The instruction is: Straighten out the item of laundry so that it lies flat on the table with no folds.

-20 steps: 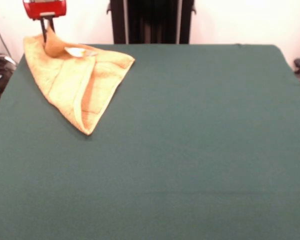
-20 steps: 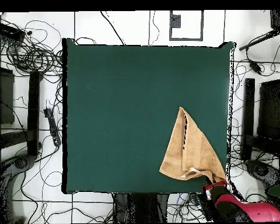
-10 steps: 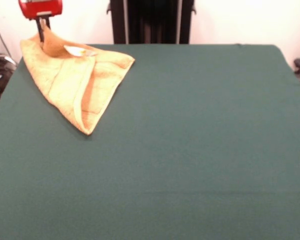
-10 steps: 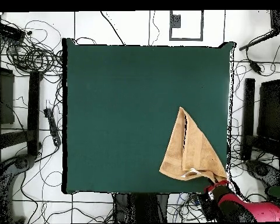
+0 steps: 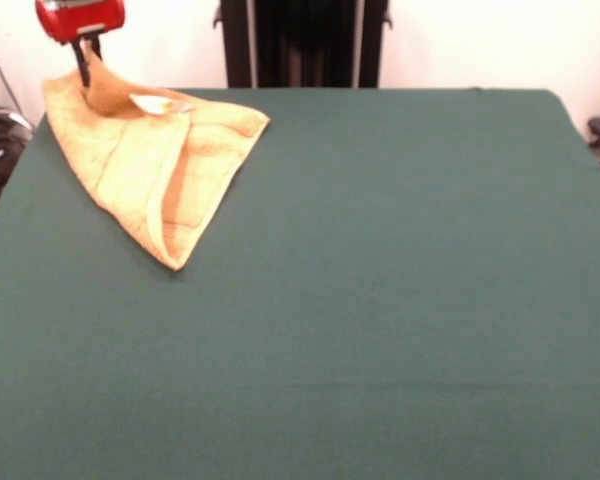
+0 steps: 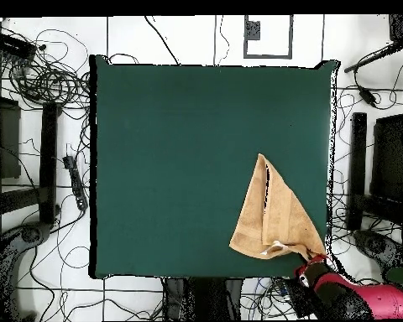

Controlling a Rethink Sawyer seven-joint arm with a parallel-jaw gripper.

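Note:
The orange-tan towel [image 5: 155,165] lies folded into a triangle at the far left corner of the green table [image 5: 380,280]. Its tip points toward the table's middle. A white label [image 5: 152,102] shows near its far edge. My gripper [image 5: 83,65], under a red housing, is shut on the towel's far left corner and holds it raised a little above the table's corner. In the overhead view the towel [image 6: 272,214] sits at the lower right of the table [image 6: 180,151], with the gripper [image 6: 310,264] at the table's corner.
The black pedestal [image 5: 305,45] stands behind the table's far edge. Cables [image 6: 37,75] and black stands [image 6: 356,168] lie on the floor around the table. The towel's held corner reaches the table's edge.
The gripper has drawn the held corner slightly outward toward the table's corner, then stayed nearly still. The rest of the towel has barely moved.

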